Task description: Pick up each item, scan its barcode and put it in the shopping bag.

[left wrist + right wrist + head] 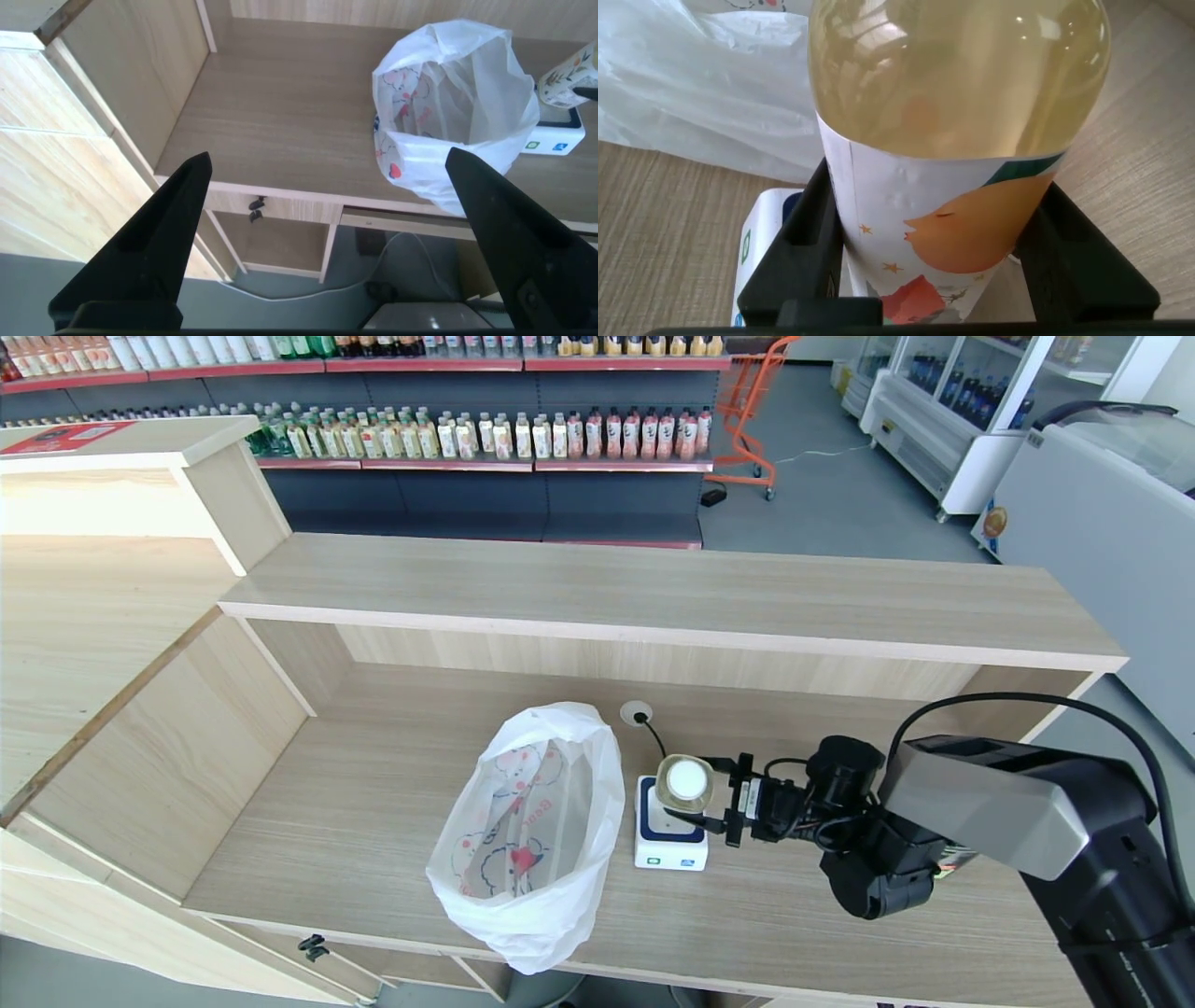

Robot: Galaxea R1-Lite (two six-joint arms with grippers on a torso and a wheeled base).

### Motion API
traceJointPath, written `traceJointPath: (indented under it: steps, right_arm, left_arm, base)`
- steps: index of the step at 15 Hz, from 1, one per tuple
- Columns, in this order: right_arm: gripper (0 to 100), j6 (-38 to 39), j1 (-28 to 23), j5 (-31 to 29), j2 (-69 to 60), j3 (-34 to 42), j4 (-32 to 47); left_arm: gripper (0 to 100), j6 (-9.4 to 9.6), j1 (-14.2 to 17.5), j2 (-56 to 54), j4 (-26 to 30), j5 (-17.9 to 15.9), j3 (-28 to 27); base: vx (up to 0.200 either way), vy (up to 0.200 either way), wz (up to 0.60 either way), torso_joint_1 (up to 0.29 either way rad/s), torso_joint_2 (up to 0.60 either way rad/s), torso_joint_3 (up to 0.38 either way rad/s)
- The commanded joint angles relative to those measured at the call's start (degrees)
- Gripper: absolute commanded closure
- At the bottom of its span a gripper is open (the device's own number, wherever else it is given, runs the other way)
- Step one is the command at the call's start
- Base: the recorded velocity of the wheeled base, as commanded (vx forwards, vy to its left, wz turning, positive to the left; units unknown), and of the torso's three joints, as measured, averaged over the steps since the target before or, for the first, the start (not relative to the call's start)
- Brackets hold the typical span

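My right gripper (700, 795) is shut on a drink bottle (684, 784) with pale yellow liquid, a white cap and an orange-patterned label (957, 229). It holds the bottle upright just above the white and blue barcode scanner (668, 840) on the counter. The white plastic shopping bag (528, 821) stands open right beside the scanner, toward the robot's left; something printed with red shapes lies inside it. My left gripper (332, 233) hangs open off the counter's front edge, nothing between its fingers (149, 247), with the bag (458, 103) ahead of it.
The wooden counter (355, 821) has a raised back ledge (672, 593) and a side wall on the left. A black cable runs from a round hole (636, 712) to the scanner. A cabinet handle (256, 203) sits under the counter front. Store shelves and freezers stand behind.
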Motion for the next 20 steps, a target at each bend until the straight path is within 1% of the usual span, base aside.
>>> traceJointPath:
  steps: [1,5,6,7,8,9,10,11,12,13,14,15,16,17,18,20]
  right_arm:
    - [100,-0.02,0.05,0.10,0.56,-0.76,-0.19]
    - [100,0.68,-0.12,0.02,-0.05,-0.76,-0.19]
    - [100,2.44,-0.30,0.02,-2.69,-0.32,-0.19]
    - [100,5.96,-0.39,-0.25,-6.73,1.52,-0.19]
    - [100,12.29,-0.39,-2.36,-13.15,6.44,-0.19]
    - [100,19.14,-0.21,-9.48,-19.91,12.86,-0.19]
    - [100,26.00,0.40,-15.98,-25.27,17.52,-0.19]
    - [100,34.61,1.46,-22.66,-31.25,21.21,-0.19]
    - [100,36.81,1.28,-25.82,-34.94,23.58,2.18]
    - [100,39.00,0.84,-27.93,-38.28,26.13,5.08]
    - [100,43.22,0.76,-29.60,-41.27,29.91,6.05]
    - [100,44.54,0.84,-30.22,-42.15,31.49,6.05]
    - [100,46.21,0.67,-31.62,-44.44,37.91,6.05]
    - [100,46.39,0.23,-31.89,-45.14,40.98,5.78]
    - [100,47.18,-0.30,-32.59,-45.75,42.92,5.61]
    - [100,50.17,-0.30,-35.14,-47.69,43.45,5.78]
  left_arm:
    - [0,0.02,0.00,-0.02,0.00,0.00,0.00]
    - [0,0.02,0.00,-0.02,0.00,0.00,0.00]
    - [0,0.02,0.00,-0.02,0.00,0.00,0.00]
    - [0,0.02,0.00,-0.02,0.00,0.00,0.00]
    - [0,0.02,0.00,-0.02,0.00,0.00,0.00]
    - [0,0.02,0.00,-0.02,0.00,0.00,0.00]
    - [0,0.02,0.00,-0.02,0.00,0.00,0.00]
    - [0,0.02,0.00,-0.02,0.00,0.00,0.00]
    - [0,0.02,0.00,-0.02,0.00,0.00,0.00]
    - [0,0.02,0.00,-0.02,0.00,0.00,0.00]
    - [0,0.02,0.00,-0.02,0.00,0.00,0.00]
    - [0,0.02,0.00,-0.02,0.00,0.00,0.00]
    - [0,0.02,0.00,-0.02,0.00,0.00,0.00]
    - [0,0.02,0.00,-0.02,0.00,0.00,0.00]
    - [0,0.02,0.00,-0.02,0.00,0.00,0.00]
    - [0,0.11,0.00,-0.02,0.00,0.00,0.00]
  base:
    - [0.000,0.000,0.00,0.000,0.00,0.000]
    - [0.000,0.000,0.00,0.000,0.00,0.000]
    - [0.000,0.000,0.00,0.000,0.00,0.000]
    - [0.000,0.000,0.00,0.000,0.00,0.000]
    - [0.000,0.000,0.00,0.000,0.00,0.000]
    - [0.000,0.000,0.00,0.000,0.00,0.000]
    - [0.000,0.000,0.00,0.000,0.00,0.000]
    - [0.000,0.000,0.00,0.000,0.00,0.000]
    - [0.000,0.000,0.00,0.000,0.00,0.000]
    - [0.000,0.000,0.00,0.000,0.00,0.000]
    - [0.000,0.000,0.00,0.000,0.00,0.000]
    - [0.000,0.000,0.00,0.000,0.00,0.000]
    - [0.000,0.000,0.00,0.000,0.00,0.000]
    - [0.000,0.000,0.00,0.000,0.00,0.000]
    - [0.000,0.000,0.00,0.000,0.00,0.000]
    - [0.000,0.000,0.00,0.000,0.00,0.000]
